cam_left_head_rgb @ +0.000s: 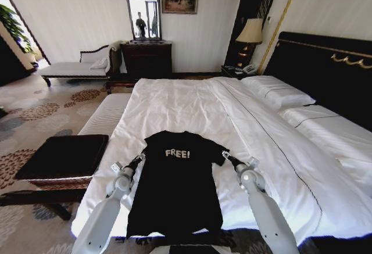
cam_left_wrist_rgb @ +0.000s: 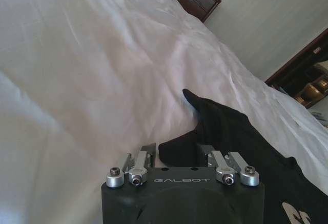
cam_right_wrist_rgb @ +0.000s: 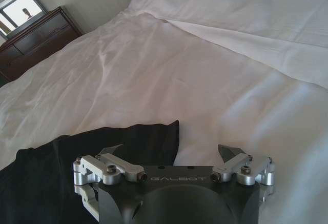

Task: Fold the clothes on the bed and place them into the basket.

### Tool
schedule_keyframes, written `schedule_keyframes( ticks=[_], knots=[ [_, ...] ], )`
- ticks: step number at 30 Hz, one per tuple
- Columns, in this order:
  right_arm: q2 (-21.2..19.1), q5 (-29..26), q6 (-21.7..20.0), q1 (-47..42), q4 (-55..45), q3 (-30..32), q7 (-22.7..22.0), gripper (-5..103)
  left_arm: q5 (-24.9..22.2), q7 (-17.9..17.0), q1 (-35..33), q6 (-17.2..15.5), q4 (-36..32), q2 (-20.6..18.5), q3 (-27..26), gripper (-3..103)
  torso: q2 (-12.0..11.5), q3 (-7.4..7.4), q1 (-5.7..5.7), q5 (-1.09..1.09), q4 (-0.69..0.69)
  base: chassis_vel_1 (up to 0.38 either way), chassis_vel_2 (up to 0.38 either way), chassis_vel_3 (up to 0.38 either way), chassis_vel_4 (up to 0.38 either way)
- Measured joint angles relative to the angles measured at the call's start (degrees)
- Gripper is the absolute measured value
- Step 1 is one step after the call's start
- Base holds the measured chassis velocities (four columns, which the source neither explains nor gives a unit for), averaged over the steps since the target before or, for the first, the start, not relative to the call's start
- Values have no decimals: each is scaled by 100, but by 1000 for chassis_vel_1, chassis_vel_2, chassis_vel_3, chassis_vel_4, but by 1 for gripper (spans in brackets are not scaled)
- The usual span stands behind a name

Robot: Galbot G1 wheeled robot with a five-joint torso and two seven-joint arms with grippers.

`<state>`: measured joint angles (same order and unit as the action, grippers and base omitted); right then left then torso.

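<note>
T-shirt (cam_left_head_rgb: 174,190): black, with white "FREE!" on the chest; it lies flat on the near part of the bed (cam_left_head_rgb: 192,100), collar to the far side, hem at the near edge.
My left gripper (cam_left_head_rgb: 141,156): at the left sleeve (cam_left_wrist_rgb: 205,126) of the T-shirt; my fingers (cam_left_wrist_rgb: 147,153) stand apart on both sides of the sleeve cloth, not closed on it.
My right gripper (cam_left_head_rgb: 225,156): at the right sleeve (cam_right_wrist_rgb: 154,137); my fingers (cam_right_wrist_rgb: 228,152) are spread wide over the sleeve edge and the white duvet, holding nothing.
Basket (cam_left_head_rgb: 61,161): on the bench left of the bed, near my left arm; brown woven sides, flat black top.
</note>
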<state>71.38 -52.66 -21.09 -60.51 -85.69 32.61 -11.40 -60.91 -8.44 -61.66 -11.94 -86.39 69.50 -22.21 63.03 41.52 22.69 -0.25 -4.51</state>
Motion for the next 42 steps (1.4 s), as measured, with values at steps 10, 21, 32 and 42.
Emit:
schedule_keyframes(
  ticks=[10,21,32,42],
  knots=[
    [-20,-48,0,10,13,15,-32,100,134,45,84,38,126,202,-31,14,0,0,0,-1,0,0,0,0,0],
    [91,5,10,-33,-12,0,-2,100,22,-148,-202,155,-210,-131,-443,2,0,0,-1,-1,0,0,0,0,0],
    [123,-6,11,22,-6,-40,-7,100,-98,-238,-375,217,-334,-273,-624,2,0,0,-1,-1,-1,0,0,0,0],
    [132,-84,11,70,71,-25,-45,100,117,-334,-460,289,-330,-195,-634,2,0,0,-1,-1,-1,0,0,0,0]
  ],
)
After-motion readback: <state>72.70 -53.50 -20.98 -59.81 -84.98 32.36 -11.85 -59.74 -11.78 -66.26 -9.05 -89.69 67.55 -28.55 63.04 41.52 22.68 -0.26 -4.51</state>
